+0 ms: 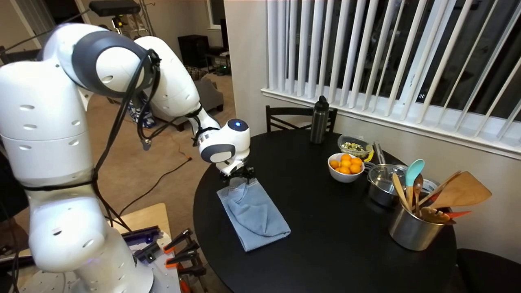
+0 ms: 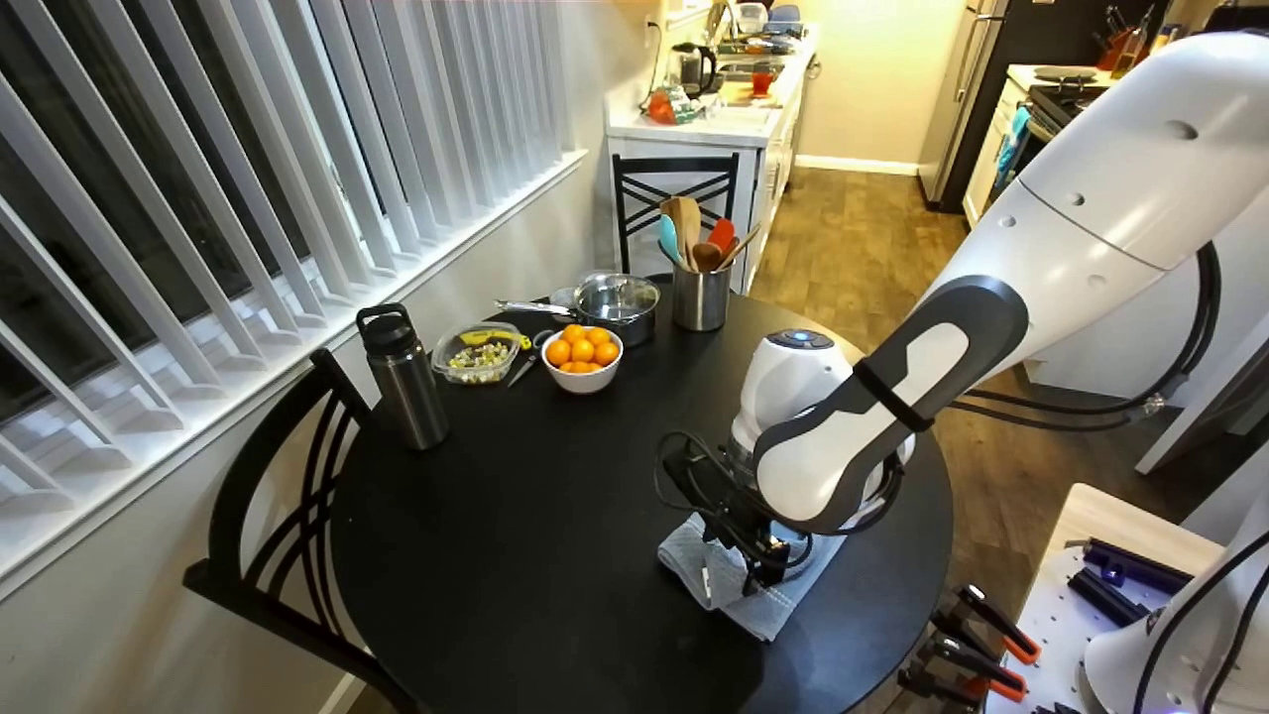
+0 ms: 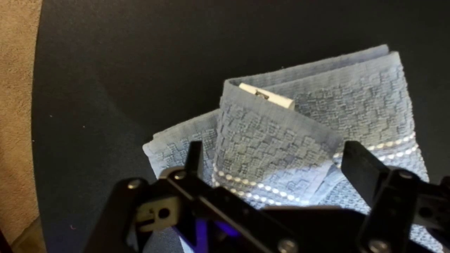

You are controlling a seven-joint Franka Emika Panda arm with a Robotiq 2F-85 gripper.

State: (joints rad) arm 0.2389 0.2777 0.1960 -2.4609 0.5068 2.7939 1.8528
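Observation:
A folded blue-grey towel (image 1: 260,215) lies on a black round table (image 1: 325,244). It also shows in an exterior view (image 2: 694,555), partly hidden by the arm. In the wrist view the towel (image 3: 362,91) has a raised flap folded over at one end, with rows of light stitching. A small white strip (image 3: 269,96) sticks out at the flap's edge. My gripper (image 3: 273,149) is open, with its black fingers on either side of the flap and nothing held between them. In an exterior view the gripper (image 1: 238,175) is low over the towel's far end. Whether the fingers touch the cloth cannot be told.
A bowl (image 1: 342,176) of oranges, a salad container (image 2: 476,355), a pot (image 2: 634,322), a metal utensil holder (image 1: 413,234) and a bottle (image 2: 406,387) stand on the table. A chair (image 2: 288,516) and blinds (image 1: 346,49) are beside it. Clamps (image 1: 183,252) are near the robot base.

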